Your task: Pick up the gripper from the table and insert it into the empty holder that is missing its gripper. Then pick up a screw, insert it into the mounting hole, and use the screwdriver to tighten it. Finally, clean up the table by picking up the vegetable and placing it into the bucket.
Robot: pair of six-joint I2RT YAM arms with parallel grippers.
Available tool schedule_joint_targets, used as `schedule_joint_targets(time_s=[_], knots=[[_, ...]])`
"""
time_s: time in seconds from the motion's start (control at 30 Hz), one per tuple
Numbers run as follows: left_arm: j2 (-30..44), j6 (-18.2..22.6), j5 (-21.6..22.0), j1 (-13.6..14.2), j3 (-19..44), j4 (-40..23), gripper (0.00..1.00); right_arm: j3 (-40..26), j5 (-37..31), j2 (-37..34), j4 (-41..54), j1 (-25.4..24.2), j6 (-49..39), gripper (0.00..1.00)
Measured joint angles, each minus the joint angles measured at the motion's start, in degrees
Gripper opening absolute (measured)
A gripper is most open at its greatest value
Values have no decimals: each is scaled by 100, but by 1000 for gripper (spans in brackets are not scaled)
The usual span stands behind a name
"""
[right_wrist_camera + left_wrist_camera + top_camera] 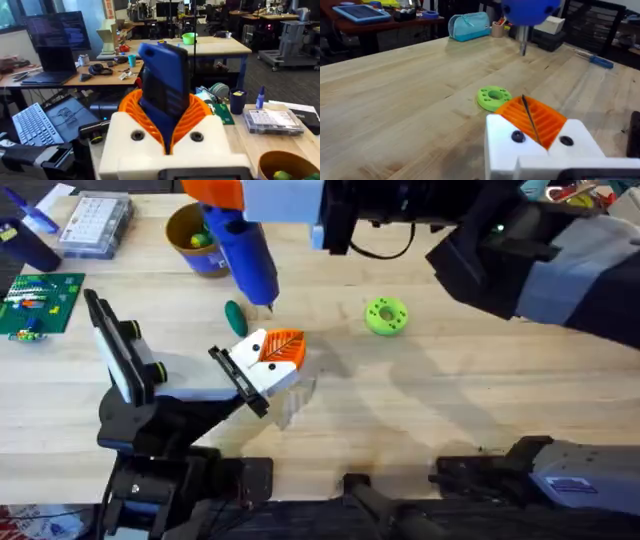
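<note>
My right gripper point(262, 194) reaches across the far side and is shut on the blue screwdriver point(246, 252); its orange pads point(200, 112) clamp the blue body point(162, 80). The thin tip hangs beside the dark-green vegetable point(235, 316). My left gripper point(278, 352), white with orange pads, is shut low over the table just in front of that tip. In the left wrist view it point(532, 120) shows a dark seam between the pads, with the screwdriver point(522, 42) hovering beyond. The yellow bucket point(192, 240) stands at the far left. The loose gripper, holder and screw are hidden.
A lime-green ring point(386, 316) lies right of the left gripper, also ahead of it point(493, 97). A black stand with a tall white panel point(118, 352) stands at the left. A clear compartment box point(95, 225) and green board point(40, 302) sit far left.
</note>
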State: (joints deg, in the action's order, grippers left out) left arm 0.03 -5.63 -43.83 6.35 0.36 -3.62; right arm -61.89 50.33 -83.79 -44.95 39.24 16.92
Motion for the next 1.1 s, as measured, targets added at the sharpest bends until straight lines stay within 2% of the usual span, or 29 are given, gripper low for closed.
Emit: schedule_joint_targets(time_s=[0.67, 0.9, 1.1], knots=[[0, 0, 0, 0, 0, 0, 14, 0, -178, 2, -7, 175, 5, 40], [0, 0, 0, 0, 0, 0, 14, 0, -673, 2, -9, 265, 5, 40], [0, 0, 0, 0, 0, 0, 14, 0, -837, 2, -9, 295, 5, 40]])
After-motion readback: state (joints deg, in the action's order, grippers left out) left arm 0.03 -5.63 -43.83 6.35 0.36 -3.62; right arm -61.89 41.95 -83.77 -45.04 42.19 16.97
